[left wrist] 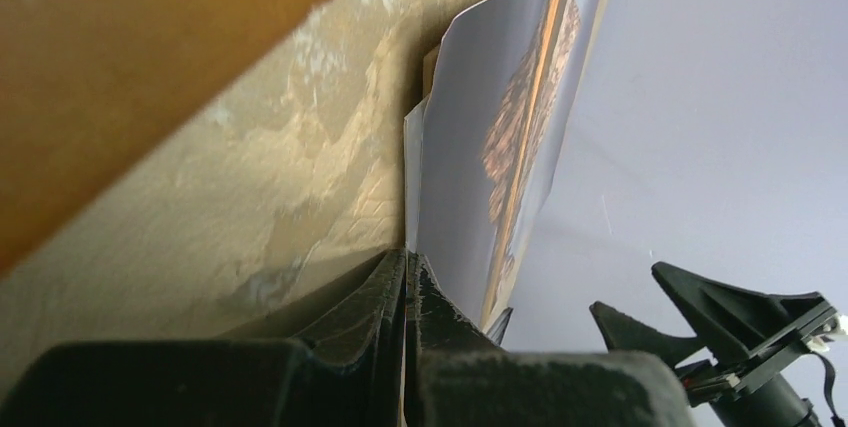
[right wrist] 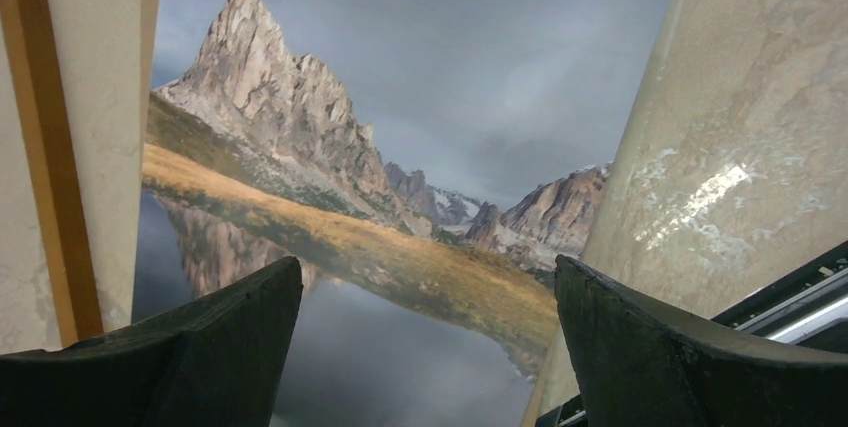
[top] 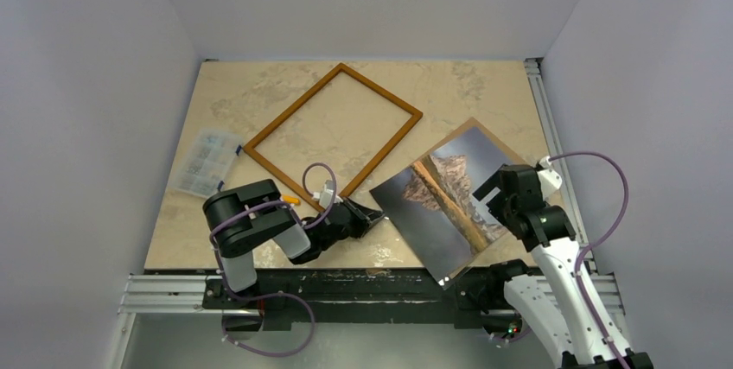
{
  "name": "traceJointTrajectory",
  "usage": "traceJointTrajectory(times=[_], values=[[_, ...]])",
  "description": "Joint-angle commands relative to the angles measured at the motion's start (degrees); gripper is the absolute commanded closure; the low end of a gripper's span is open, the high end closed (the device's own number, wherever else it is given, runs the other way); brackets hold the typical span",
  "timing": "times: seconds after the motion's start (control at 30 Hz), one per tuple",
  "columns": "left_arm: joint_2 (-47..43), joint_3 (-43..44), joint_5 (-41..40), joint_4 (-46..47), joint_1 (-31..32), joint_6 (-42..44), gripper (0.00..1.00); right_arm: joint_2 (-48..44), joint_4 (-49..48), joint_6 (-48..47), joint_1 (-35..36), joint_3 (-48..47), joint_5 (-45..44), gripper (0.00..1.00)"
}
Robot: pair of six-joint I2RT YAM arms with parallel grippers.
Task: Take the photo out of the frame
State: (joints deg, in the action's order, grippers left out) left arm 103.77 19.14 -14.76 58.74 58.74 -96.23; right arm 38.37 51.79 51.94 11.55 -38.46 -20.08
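Table (top: 484,92): beige marble-look top, white walls on three sides, metal rail (top: 173,291) along near edge w/ both arm bases on it.

The photo (top: 445,200) is out of the frame and lies picture side up on the table's R half, turned at an angle. Mtn + reflection are visible, and a brown strip shows along its far edge. Its near corner pokes past the table edge over the rail. Can't tell if it's fully flat or partly raised on the L side. R wrist cam shows the print (right wrist: 450,97) filling most of the view; L wrist cam sees it edge-on (left wrist: 470,177).

The frame (top: 382,89) is empty, orange-brown, flat on the table centre-far, set diamond-wise, w/ bare tabletop showing through it. It's just beside the photo's L corner, not overlapping. One moulding strip shows at L of the R wrist view (right wrist: 50,167).

L gripper (top: 376,216) is low to the table, reaching R to the photo's near-L edge. In the wrist view (left wrist: 407,262) its jaws are pressed together w/ the thin sheet edge pinched between them.

R gripper (top: 486,200) sits over the photo's R part. Its jaws are wide apart (right wrist: 425,267), nothing between them, print below. The tips don't touch it.

Clear plastic parts box (top: 203,162) at table's L side, right next to the frame's L corner.
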Motion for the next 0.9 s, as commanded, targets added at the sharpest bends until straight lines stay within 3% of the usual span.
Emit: traceJointTrajectory(times=[0.0, 0.3, 0.57, 0.87], values=[[-0.24, 1.39, -1.45, 3.55, -1.86, 2.03, 1.0, 1.57, 0.19, 4.06, -0.9, 0.38, -5.45, 0.05], [0.64, 2.67, 1.4, 2.69, -2.23, 1.74, 0.99, 1.04, -1.22, 9.2, -7.62, 4.1, -8.38, 0.02], [0.88, 2.52, 3.84, 1.27, -2.31, 0.09, 0.65, 4.56, -11.12, 3.87, -19.66, 11.01, -0.27, 0.02], [0.07, 2.84, 6.97, -2.68, -2.36, 0.63, 0.5, 13.57, -21.07, -2.45, -29.47, 11.73, 7.99, 0.02]])
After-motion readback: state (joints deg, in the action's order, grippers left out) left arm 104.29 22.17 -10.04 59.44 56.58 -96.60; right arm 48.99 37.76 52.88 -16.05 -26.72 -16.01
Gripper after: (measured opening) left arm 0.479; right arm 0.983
